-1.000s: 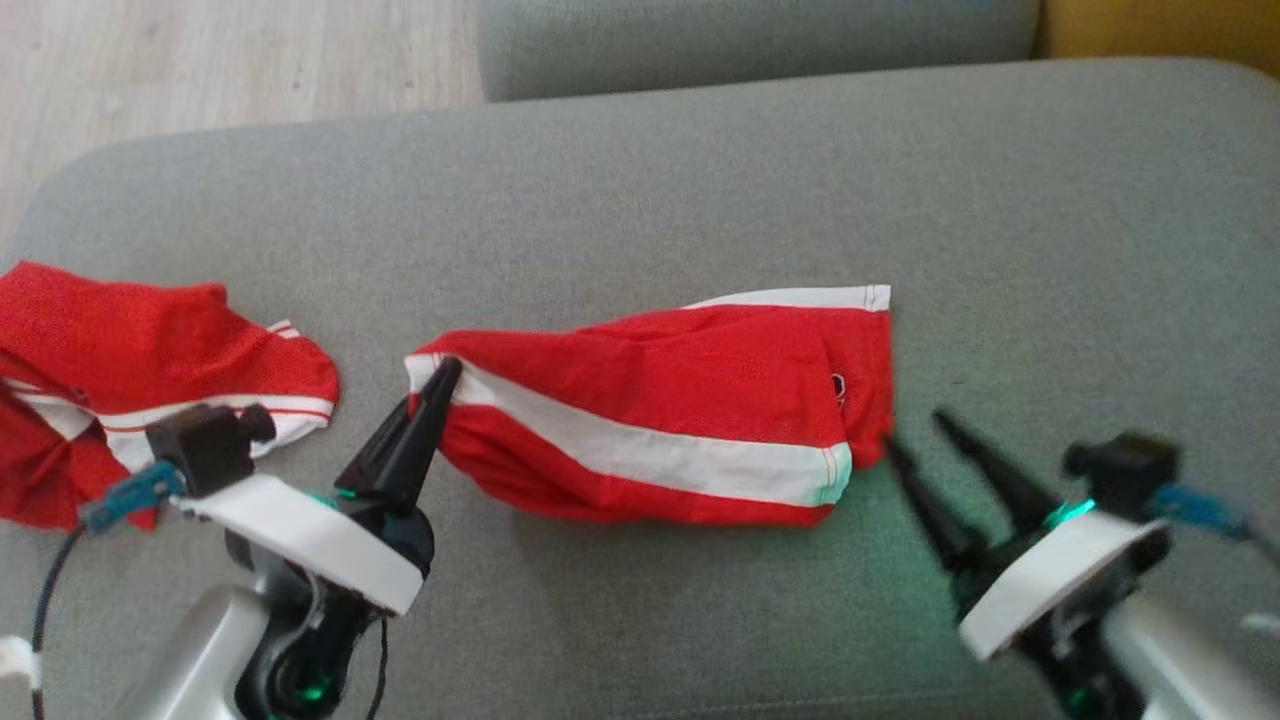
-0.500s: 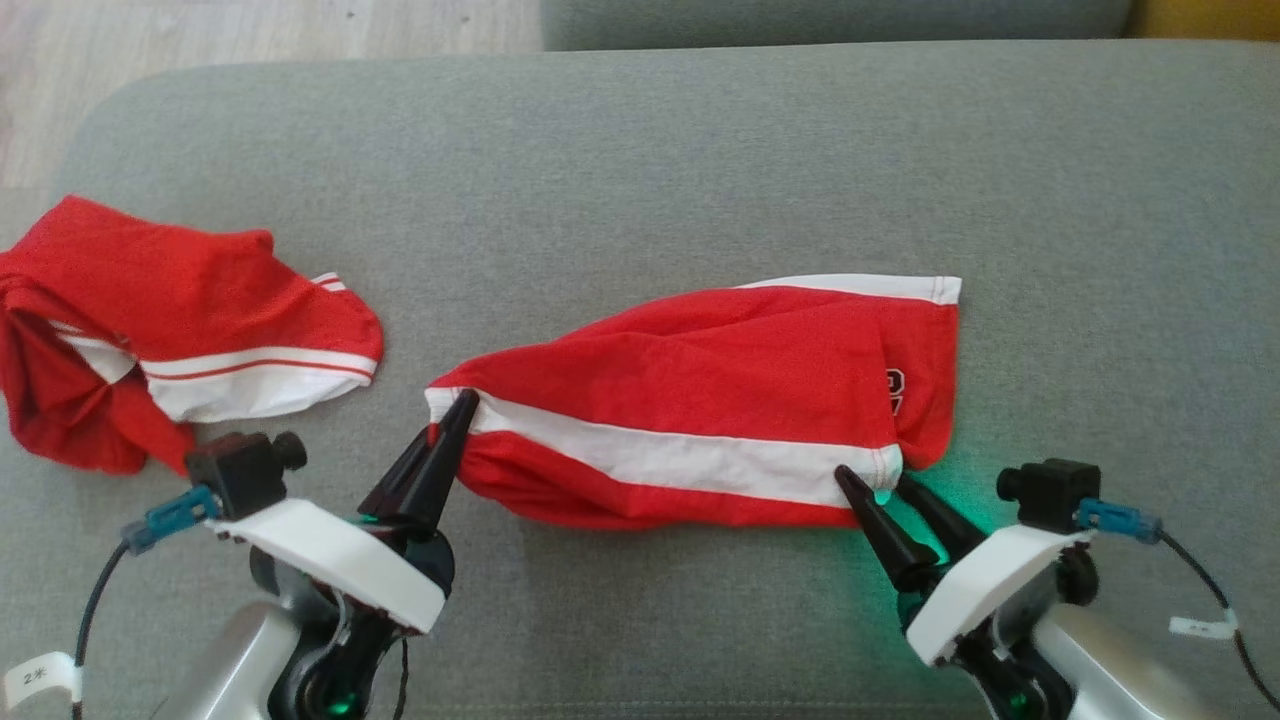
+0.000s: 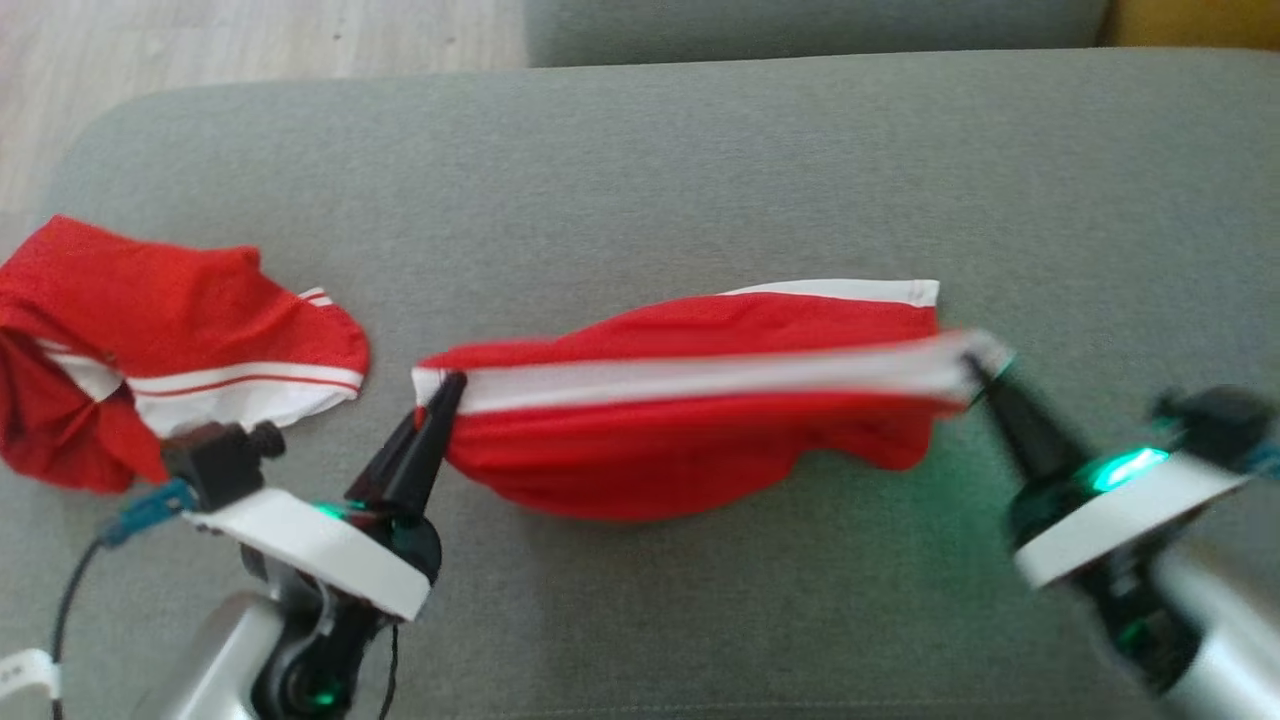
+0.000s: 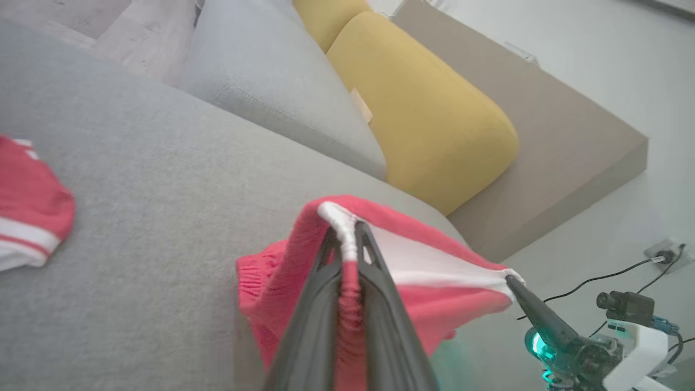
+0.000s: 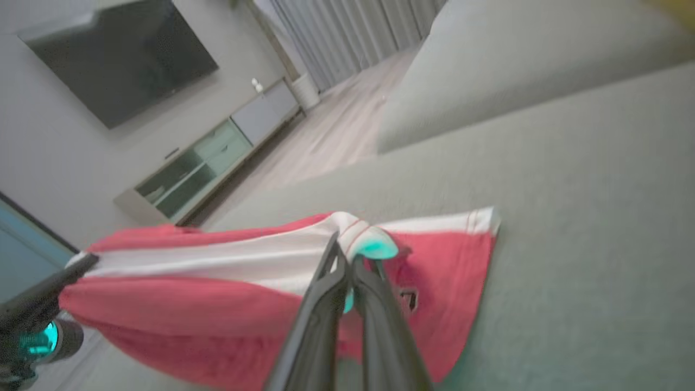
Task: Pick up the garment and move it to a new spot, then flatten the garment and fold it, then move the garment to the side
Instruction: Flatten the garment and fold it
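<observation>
Grey fabric sofa seat (image 3: 700,180) carries red garment with white stripe (image 3: 680,460), stretched between left tool (image 3: 452,380) and right tool (image 3: 972,362), each pinching its white band (second red-and-white garment (image 3: 150,320) lies apart, leftward).

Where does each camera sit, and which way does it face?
Head view, on the head: looks down at the sofa; left tool and right tool show.
Left wrist: looks along the left tool toward a yellow cushion.
Right wrist: looks along the right tool toward a television.
Shared: all three see the red garment.
</observation>
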Controlling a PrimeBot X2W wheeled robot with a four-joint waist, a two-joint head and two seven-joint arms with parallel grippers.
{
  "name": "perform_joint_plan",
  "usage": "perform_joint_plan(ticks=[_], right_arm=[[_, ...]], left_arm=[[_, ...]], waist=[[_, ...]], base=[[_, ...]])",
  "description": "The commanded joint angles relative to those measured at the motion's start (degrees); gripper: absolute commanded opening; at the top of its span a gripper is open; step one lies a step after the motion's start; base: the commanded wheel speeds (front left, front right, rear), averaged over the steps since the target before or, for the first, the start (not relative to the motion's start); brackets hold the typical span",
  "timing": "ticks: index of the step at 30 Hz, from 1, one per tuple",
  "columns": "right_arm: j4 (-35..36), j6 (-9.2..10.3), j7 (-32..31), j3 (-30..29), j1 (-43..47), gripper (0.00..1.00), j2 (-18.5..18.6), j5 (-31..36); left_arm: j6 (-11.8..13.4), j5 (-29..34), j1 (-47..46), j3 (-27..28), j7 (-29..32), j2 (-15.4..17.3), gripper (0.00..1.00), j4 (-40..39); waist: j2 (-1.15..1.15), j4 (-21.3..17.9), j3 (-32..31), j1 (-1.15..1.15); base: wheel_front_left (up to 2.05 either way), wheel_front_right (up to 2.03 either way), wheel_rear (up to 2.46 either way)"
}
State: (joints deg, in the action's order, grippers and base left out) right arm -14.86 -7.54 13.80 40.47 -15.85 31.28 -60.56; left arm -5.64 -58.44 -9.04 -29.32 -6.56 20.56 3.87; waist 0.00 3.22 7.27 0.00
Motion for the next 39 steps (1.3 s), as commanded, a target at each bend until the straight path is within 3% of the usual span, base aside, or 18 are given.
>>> perform_joint_plan(ticks=[1, 9, 12, 16, 19, 23, 26, 29, 34, 39], right_arm=[[4.2, 0.05, 1.0, -3.1, -1.6, 0.0, 3.7, -0.5], [14.5, 0.05, 0.0, -16.5, -9.4, 0.0, 11.2, 0.4], [13.7, 0.05, -3.0, -17.9, -16.8, 0.0, 11.1, 1.9], [9.0, 0.05, -7.0, -17.9, -29.9, 0.0, 8.7, 3.8], [4.2, 0.05, -7.5, -17.6, -40.0, 0.0, 6.9, 5.9], [0.3, 0.05, -6.1, -17.2, -50.2, 0.0, 6.4, 7.9], [-0.7, 0.05, -4.6, -16.6, -55.1, 0.0, 6.9, 8.4], [-0.5, 0.05, -3.6, -15.4, -56.1, 0.0, 7.5, 7.8], [0.6, 0.05, -3.0, -12.5, -51.0, 0.0, 8.1, 6.2], [2.2, 0.05, -1.4, -10.5, -37.0, 0.0, 9.7, 2.6]], left_arm=[[-0.5, -1.6, -3.3, 3.4, 0.3, 1.9, 0.0, -3.3], [-0.9, -6.7, -15.8, 5.4, 8.2, 3.5, 0.0, -11.5], [-0.9, -8.4, -25.9, 5.3, 11.9, 1.7, 0.0, -10.9], [-0.9, -7.5, -41.8, 5.1, 14.4, -2.2, 0.0, -3.9], [-1.2, -5.3, -53.4, 4.5, 13.4, -5.9, 0.0, 3.9], [-1.7, -2.2, -66.0, 4.0, 6.8, -11.0, 0.0, 13.2], [-1.8, -0.9, -71.4, 1.4, 1.7, -12.5, 0.0, 16.5], [-1.8, -2.5, -71.5, -2.1, -2.7, -12.1, 0.0, 17.5], [-1.8, -6.5, -65.5, -7.5, -4.6, -8.7, 0.0, 18.6], [-1.8, -11.3, -52.9, -12.6, -7.4, -5.8, 0.0, 19.5]], waist=[[0.0, -0.9, -0.1, 0.0], [0.0, -3.6, 3.6, 0.0], [0.0, -4.4, 6.7, 0.0], [0.0, -5.7, 12.0, 0.0], [0.0, -6.2, 15.6, 0.0], [0.0, -6.3, 18.7, 0.0], [0.0, -6.3, 20.2, 0.0], [0.0, -6.1, 20.8, 0.0], [0.0, -5.9, 21.3, 0.0], [0.0, -4.3, 20.6, 0.0]], base=[[0.0, 0.0, 0.0], [0.0, 0.0, 0.0], [0.0, 0.0, 0.0], [0.0, 0.0, 0.0], [0.0, 0.0, 0.0], [0.0, 0.0, 0.0], [0.0, 0.0, 0.0], [0.0, 0.0, 0.0], [0.0, 0.0, 0.0], [0.0, 0.0, 0.0]])
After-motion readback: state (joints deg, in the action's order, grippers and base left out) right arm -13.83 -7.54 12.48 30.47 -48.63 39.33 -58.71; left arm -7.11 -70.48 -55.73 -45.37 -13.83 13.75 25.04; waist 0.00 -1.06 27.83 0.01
